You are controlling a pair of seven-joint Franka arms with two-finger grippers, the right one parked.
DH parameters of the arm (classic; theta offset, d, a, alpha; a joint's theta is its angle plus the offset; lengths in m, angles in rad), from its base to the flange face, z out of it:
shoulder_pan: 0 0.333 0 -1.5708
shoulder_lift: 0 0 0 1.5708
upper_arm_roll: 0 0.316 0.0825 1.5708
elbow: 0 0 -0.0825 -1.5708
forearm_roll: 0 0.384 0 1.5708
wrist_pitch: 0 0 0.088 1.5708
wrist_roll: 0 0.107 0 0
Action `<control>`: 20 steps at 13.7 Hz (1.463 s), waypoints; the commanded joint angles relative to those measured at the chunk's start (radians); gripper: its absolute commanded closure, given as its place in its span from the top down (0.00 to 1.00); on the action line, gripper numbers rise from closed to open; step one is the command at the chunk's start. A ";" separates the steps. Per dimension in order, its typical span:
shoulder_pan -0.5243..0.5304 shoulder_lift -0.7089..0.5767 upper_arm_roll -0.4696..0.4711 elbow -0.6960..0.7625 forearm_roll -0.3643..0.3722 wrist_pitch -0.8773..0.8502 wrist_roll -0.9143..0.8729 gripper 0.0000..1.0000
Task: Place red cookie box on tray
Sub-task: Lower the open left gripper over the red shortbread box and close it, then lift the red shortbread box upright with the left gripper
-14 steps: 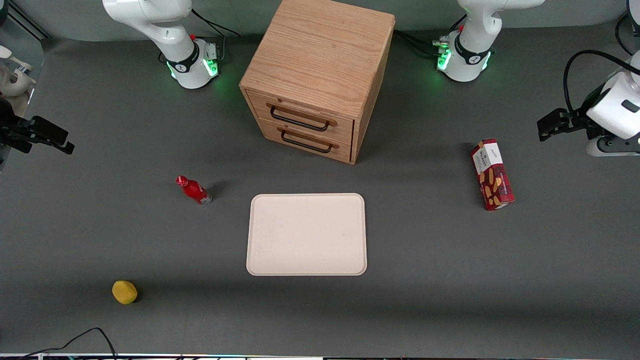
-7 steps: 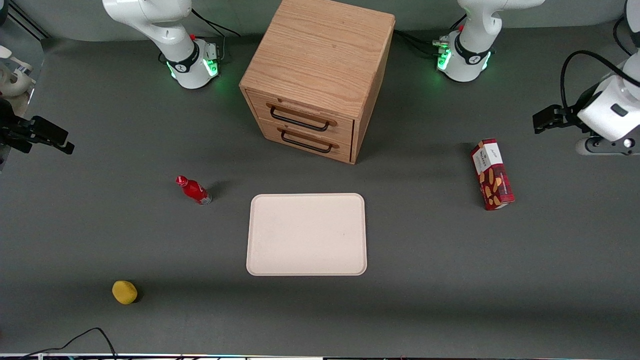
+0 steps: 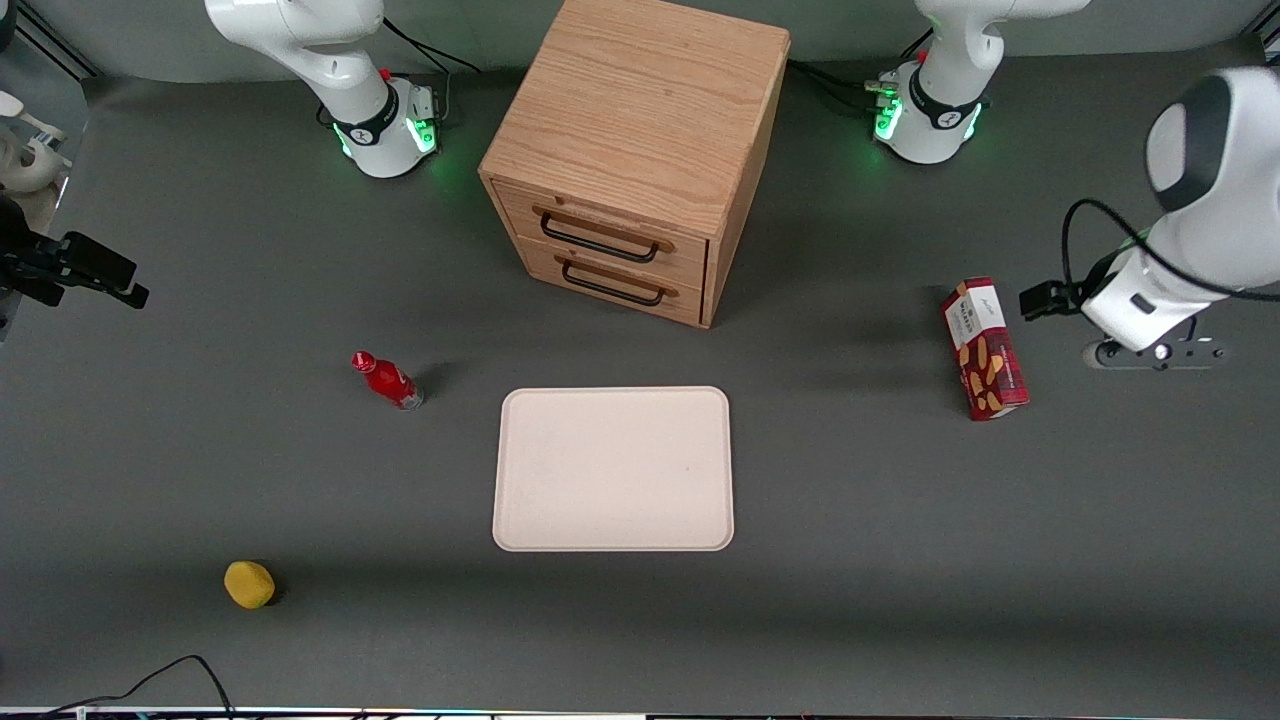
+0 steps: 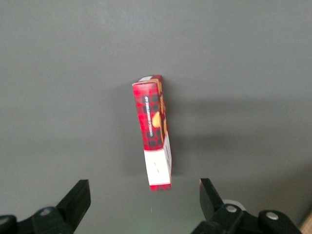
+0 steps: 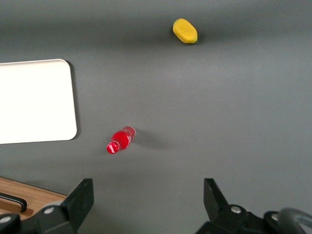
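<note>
The red cookie box (image 3: 984,348) lies on the dark table toward the working arm's end, dark red with cookie pictures and a white end panel. In the left wrist view the box (image 4: 155,131) sits just ahead of the fingers, apart from them. My left gripper (image 3: 1040,299) hovers beside the box, toward the table's end; it is open and empty (image 4: 142,200). The cream-beige tray (image 3: 613,468) lies flat in the table's middle, nearer to the front camera than the cabinet, and also shows in the right wrist view (image 5: 34,100).
A wooden two-drawer cabinet (image 3: 640,150) stands farther from the camera than the tray. A small red bottle (image 3: 388,380) and a yellow object (image 3: 249,584) lie toward the parked arm's end.
My left arm has swung in from the table's end toward the cookie box and nearer the front camera. The box and tray have not moved.
</note>
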 commanded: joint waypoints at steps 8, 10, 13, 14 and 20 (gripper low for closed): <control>0.001 0.052 0.043 -0.417 -0.109 0.608 -0.008 1.00; 0.000 0.109 0.043 -0.430 -0.109 0.708 -0.008 1.00; -0.003 0.150 0.040 -0.464 -0.109 0.807 -0.006 0.97; -0.003 0.155 0.038 -0.464 -0.109 0.807 -0.005 0.92; -0.016 0.158 0.037 -0.460 -0.109 0.801 -0.005 0.33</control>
